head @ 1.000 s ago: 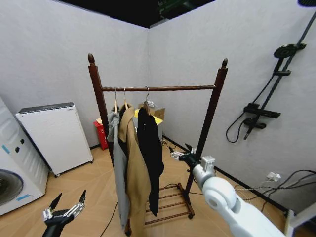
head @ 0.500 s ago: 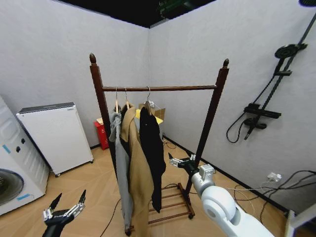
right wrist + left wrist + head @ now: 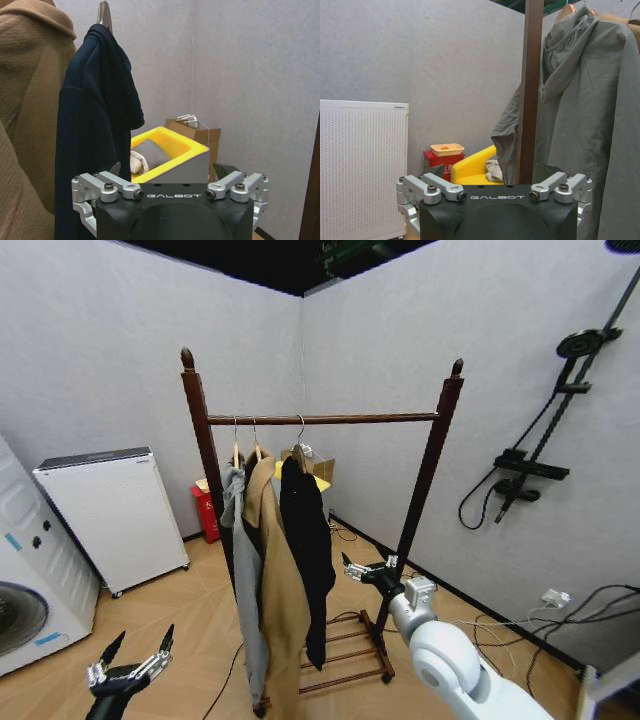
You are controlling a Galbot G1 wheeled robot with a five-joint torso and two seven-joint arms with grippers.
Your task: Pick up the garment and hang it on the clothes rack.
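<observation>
Black fabric: we see the garment [image 3: 305,550] hanging from a hanger on the bar of the clothes rack [image 3: 322,420], the rightmost of three hung pieces; in the right wrist view it [image 3: 97,125] drapes just beside the tan coat.
Neighbours on the bar: a tan coat [image 3: 275,580] hangs touching the garment on its left, and a grey hooded jacket [image 3: 240,570] hangs beyond that, against the rack's left post.
Right tool [image 3: 365,570]: we see it held out at mid height, near the garment's right edge but apart from it, its fingers spread open and gripping nothing.
Left tool [image 3: 130,665]: we see it low at the left, well apart from the rack, fingers spread open and empty.
In the way: the tan coat crowds the garment's left side; the rack's right post [image 3: 425,480] stands just behind the right tool.
Behind the rack: a yellow bin [image 3: 167,150] with cloth in it, a cardboard box [image 3: 197,132] and a red box [image 3: 205,512] sit on the floor near the wall.
Left side of room: a white perforated cabinet [image 3: 110,515] and a washing machine [image 3: 30,610].
Right wall: a black shower set [image 3: 545,435] with hose, and cables on the floor below.
Surface: light wooden floor [image 3: 190,610], with the rack's slatted low shelf just above it.
Room: pale grey walls meeting in a corner behind the rack.
</observation>
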